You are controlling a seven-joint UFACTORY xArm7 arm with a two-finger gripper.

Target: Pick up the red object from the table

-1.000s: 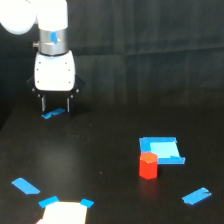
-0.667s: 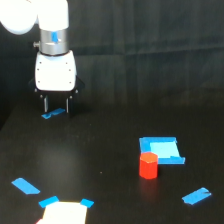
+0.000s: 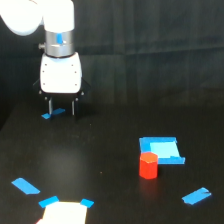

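The red object [image 3: 148,165] is a small red-orange stubby block standing upright on the black table [image 3: 110,155], toward the exterior view's right, just in front of a flat blue square [image 3: 161,150]. My gripper [image 3: 61,107] hangs from the white arm at the upper left, far from the block. Its two dark fingers point down, spread apart and empty, just above the table over a small blue tape piece [image 3: 53,113].
Blue tape pieces lie at the lower left [image 3: 25,186] and lower right [image 3: 196,196]. A pale square patch [image 3: 64,213] with blue corner tabs sits at the bottom edge. A dark backdrop rises behind the table.
The gripper has shifted slightly toward the exterior view's right and stays open. The red block has not moved.
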